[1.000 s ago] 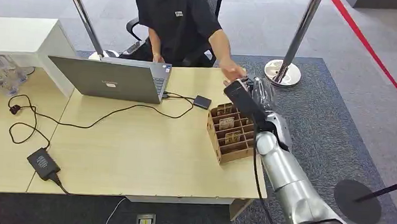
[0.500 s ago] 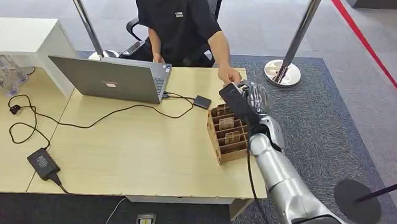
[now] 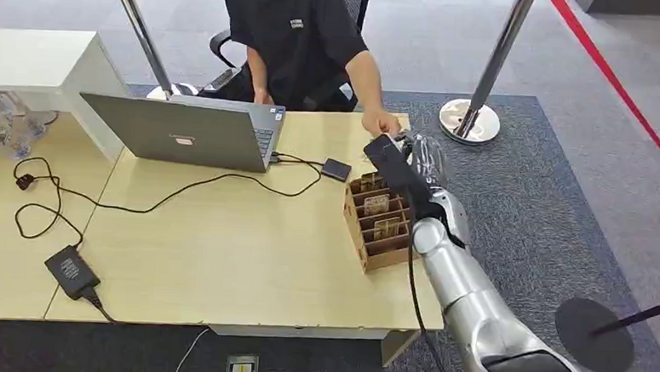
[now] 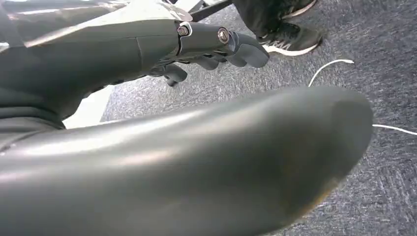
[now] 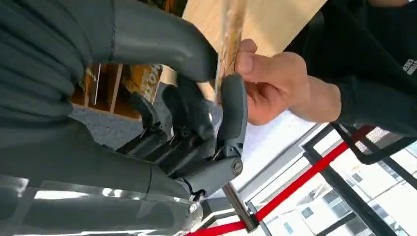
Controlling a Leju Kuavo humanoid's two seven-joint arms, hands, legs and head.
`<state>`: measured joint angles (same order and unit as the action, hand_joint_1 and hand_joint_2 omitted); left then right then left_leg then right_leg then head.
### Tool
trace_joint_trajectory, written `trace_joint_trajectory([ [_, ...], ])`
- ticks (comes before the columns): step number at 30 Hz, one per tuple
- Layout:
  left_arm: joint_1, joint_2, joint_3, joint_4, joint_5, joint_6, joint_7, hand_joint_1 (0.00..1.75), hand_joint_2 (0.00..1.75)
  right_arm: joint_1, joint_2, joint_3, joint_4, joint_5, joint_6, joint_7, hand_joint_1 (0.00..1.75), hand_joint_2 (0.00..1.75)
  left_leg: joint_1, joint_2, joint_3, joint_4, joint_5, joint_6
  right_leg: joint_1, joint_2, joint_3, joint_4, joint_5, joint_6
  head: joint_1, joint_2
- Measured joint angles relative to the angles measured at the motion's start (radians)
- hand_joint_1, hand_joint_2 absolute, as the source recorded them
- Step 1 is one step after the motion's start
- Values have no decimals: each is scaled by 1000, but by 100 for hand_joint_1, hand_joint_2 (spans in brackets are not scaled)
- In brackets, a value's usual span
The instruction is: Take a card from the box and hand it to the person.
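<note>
My right hand (image 3: 398,166) is raised over the far end of the cardboard box (image 3: 382,225), which stands at the table's right edge. In the right wrist view it (image 5: 196,93) pinches a thin tan card (image 5: 229,34) between thumb and a finger. A person's hand (image 5: 273,81) grips the same card from the other side. This person, in a black shirt, sits behind the table, and their hand (image 3: 382,124) meets mine. More cards (image 3: 378,205) stand in the box's slots. My left hand (image 4: 211,42) hangs over the carpet with loosely bent fingers and holds nothing.
A grey laptop (image 3: 183,132) is open at the table's (image 3: 220,257) far side, with a black cable (image 3: 181,193) running to a power brick (image 3: 71,270). A small black device (image 3: 337,169) lies near the box. Metal stanchion posts (image 3: 470,117) stand on the carpet to the right.
My right hand moved slightly left toward the person with the card. The person's hand drew in and closed on the card.
</note>
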<state>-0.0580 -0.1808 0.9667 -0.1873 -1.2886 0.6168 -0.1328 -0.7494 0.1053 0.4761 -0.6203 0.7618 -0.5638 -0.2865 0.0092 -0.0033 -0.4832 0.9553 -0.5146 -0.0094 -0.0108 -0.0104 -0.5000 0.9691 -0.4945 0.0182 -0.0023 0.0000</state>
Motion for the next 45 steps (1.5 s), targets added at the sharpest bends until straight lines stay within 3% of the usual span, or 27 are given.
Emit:
trace_joint_trajectory([
  [2,0,0,0,0,0,0,0,0,0,-2,3,-2,2,3,-13,-3,0,175,0,0,0,0,0,0,0,0,0,0,0,0,0,0],
  [3,0,0,0,0,0,0,0,0,0,-3,4,-2,2,4,-18,-5,0,0,0,0,0,0,0,0,0,0,0,0,0,0,0,0],
  [7,0,0,0,0,-1,0,0,0,0,-4,7,-6,5,12,-48,-6,0,0,0,0,0,0,0,0,0,0,0,0,0,0,0,0],
  [11,0,0,0,0,-3,0,0,0,0,-4,5,-10,6,80,-118,37,0,0,0,0,0,0,0,0,0,0,0,0,0,0,0,0],
  [15,2,0,0,1,-2,0,0,0,0,32,-8,-52,-47,281,-132,101,0,0,0,-1,0,0,0,0,0,0,0,0,0,0,0,0],
  [22,5,-1,0,1,12,0,7,0,0,181,-34,-242,-231,489,-132,124,0,0,0,-1,-1,0,0,0,0,0,-1,-1,0,0,0,0],
  [27,8,-5,3,1,20,1,15,0,0,331,-40,-451,-424,514,-135,53,0,0,0,-1,-2,0,0,0,0,0,-2,-1,0,0,0,0],
  [30,10,-9,5,1,23,2,19,0,0,423,-24,-624,-548,445,-135,-62,0,0,0,-2,-2,0,-1,1,-1,0,-2,-1,-1,0,0,0],
  [33,11,-15,6,1,30,2,18,0,0,505,-7,-800,-624,326,-135,-131,0,0,0,-2,-2,0,-1,0,-1,0,-2,-2,-1,0,0,0],
  [36,11,-19,13,1,36,3,10,0,0,583,-5,-939,-655,159,-135,-145,0,0,0,-1,-2,0,-2,0,0,0,-2,-2,-1,0,0,0],
  [39,10,-21,21,1,40,3,5,0,0,657,-14,-1019,-645,-42,-135,-119,0,0,0,-1,-2,0,-2,0,0,0,-2,-2,-1,0,0,0],
  [43,10,-25,28,1,46,3,5,0,0,702,-46,-1134,-522,-267,-97,-122,0,0,0,-1,-1,0,-2,0,0,0,-2,-2,-1,0,0,0],
  [45,10,-26,29,1,47,3,5,0,0,701,-74,-1194,-408,-297,-77,-138,0,0,0,0,-1,0,-2,1,0,0,-1,-2,-1,0,0,0],
])
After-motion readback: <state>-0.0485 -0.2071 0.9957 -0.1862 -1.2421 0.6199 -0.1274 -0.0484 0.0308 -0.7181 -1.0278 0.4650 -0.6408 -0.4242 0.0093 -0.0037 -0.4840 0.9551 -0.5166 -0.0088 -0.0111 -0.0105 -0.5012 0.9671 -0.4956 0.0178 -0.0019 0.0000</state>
